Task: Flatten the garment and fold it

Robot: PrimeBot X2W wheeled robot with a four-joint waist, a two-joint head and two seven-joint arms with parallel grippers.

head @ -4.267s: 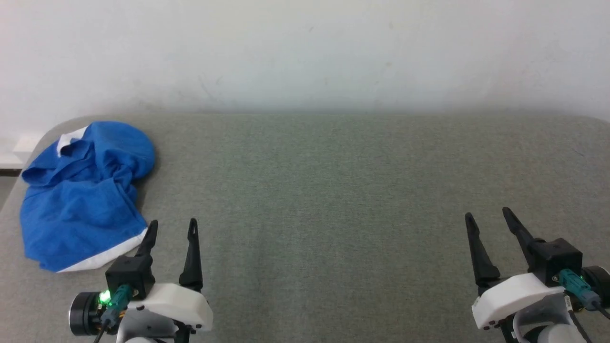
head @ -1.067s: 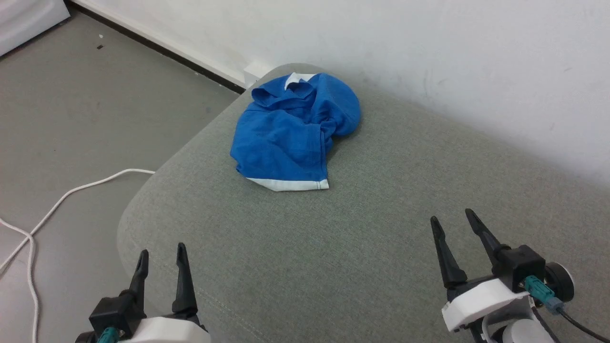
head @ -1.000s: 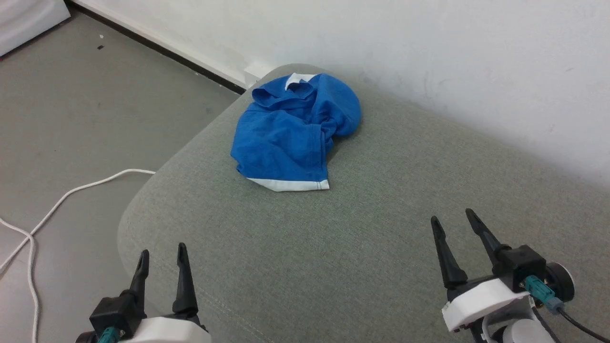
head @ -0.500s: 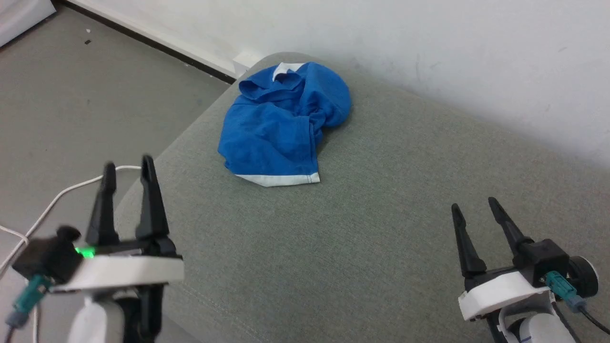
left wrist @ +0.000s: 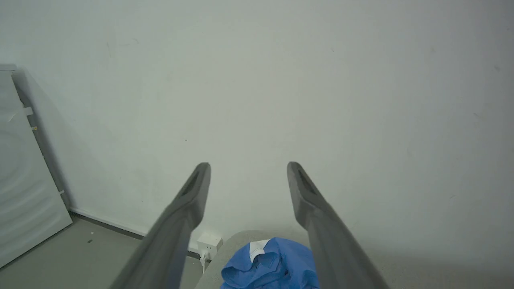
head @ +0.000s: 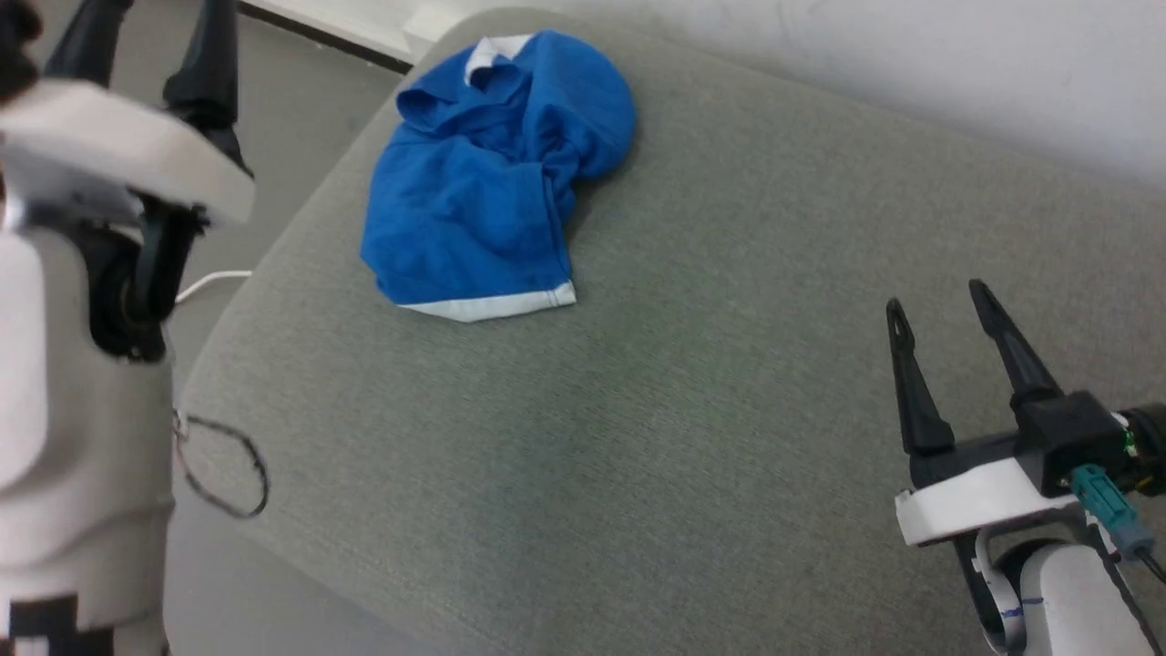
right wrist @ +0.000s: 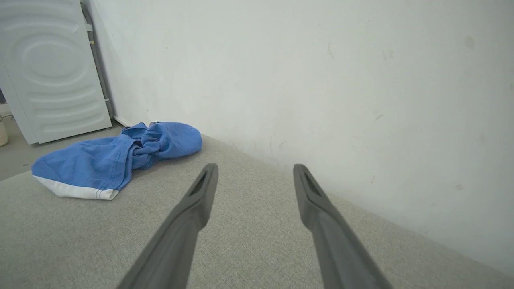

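The garment (head: 492,173) lies crumpled at 11 o'clock in the head view, on the grey cushion (head: 710,383) near its far left corner. The left gripper (left wrist: 248,166), up at 10 o'clock, and the right gripper (head: 938,299), above the cushion at 4 o'clock, each hold their 2 fingers wide apart, gripping nothing.

Open cushion (head: 692,383) beside garment (head: 483,200), wall (head: 911,55) behind
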